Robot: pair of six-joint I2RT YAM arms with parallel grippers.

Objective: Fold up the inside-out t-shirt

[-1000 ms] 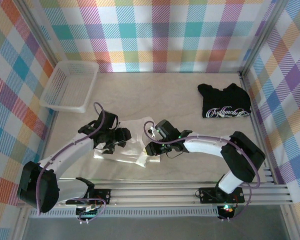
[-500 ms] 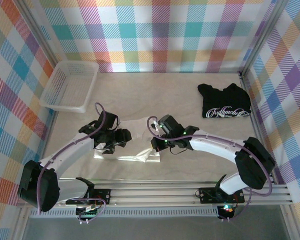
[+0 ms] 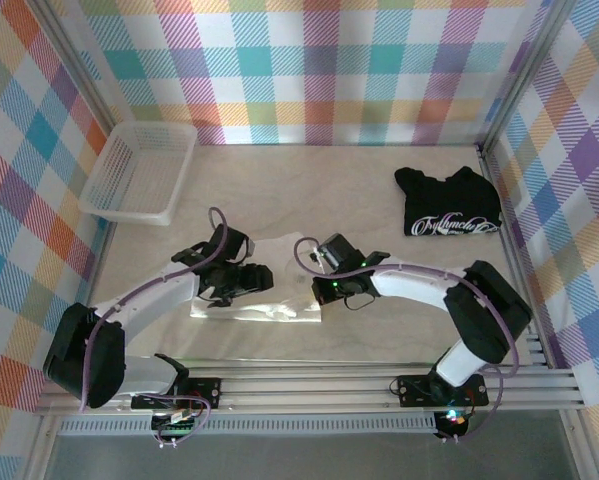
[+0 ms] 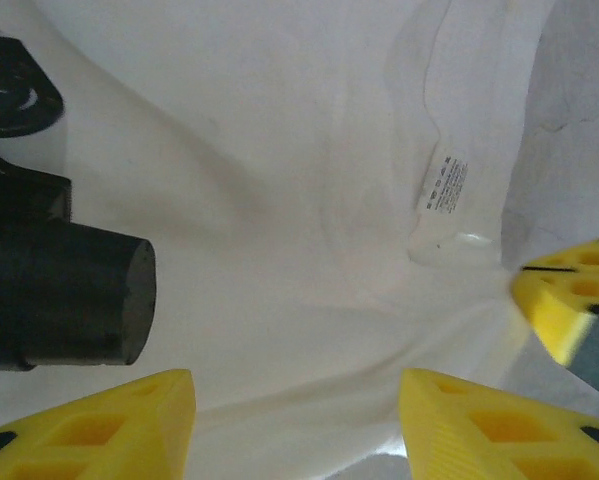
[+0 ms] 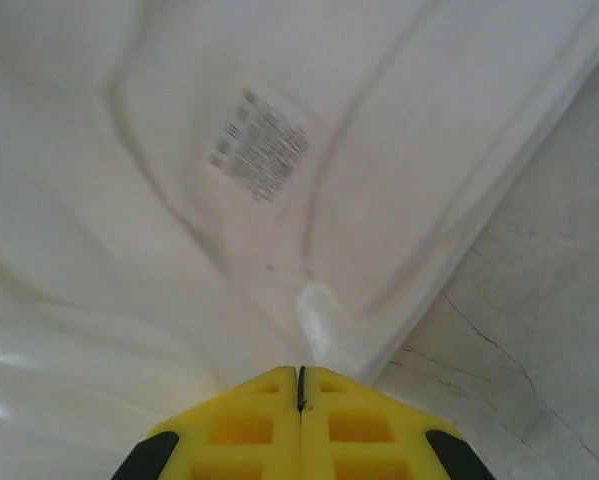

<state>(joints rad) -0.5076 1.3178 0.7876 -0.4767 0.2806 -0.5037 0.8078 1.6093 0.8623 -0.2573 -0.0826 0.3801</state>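
Both arms have shifted rightward, spreading the inside-out t-shirt flatter on the desk, near its front middle. The right gripper has its fingers clenched on the shirt's edge. The left gripper has its fingers released, spread over the cloth.

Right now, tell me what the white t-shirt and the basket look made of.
The white t-shirt: soft matte knit fabric, probably cotton; it creases loosely and carries a sewn-in care label. The basket: white plastic, apparently rigid; its open lattice walls hold their shape.
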